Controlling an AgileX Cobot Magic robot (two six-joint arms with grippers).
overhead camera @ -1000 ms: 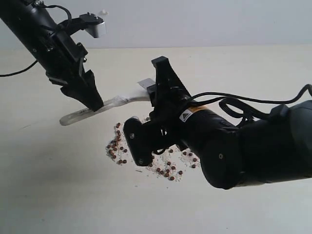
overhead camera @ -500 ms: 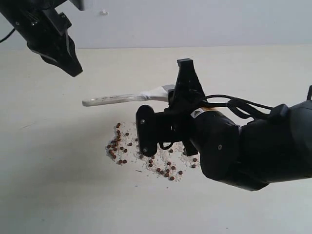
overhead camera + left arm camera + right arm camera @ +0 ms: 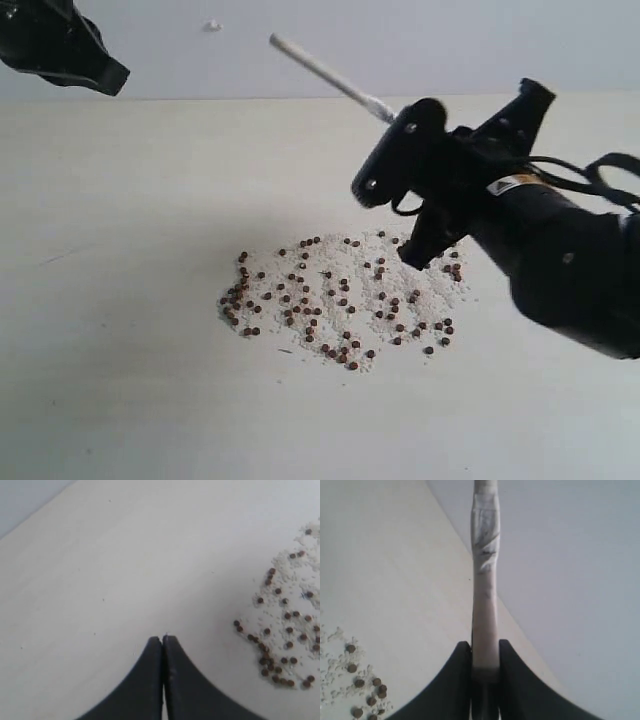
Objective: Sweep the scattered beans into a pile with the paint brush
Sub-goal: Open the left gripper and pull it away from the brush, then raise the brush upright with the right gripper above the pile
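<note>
A pale cream table fills most of the exterior view and meets a plain grey-blue wall behind it. The right arm reaches in from the right, raised above the tabletop. On the table the beans lie as a wide, loose patch mixed with whitish grains. In the exterior view they sit below and just left of the right gripper, apart from it. That gripper pinches the paint brush by its pale handle, with a jaw tight on either side. The handle slants up and to the left, clear of the table, and the bristles are hidden. The left gripper hangs at the upper left corner, well apart from the beans, its jaws pressed together on nothing.
</note>
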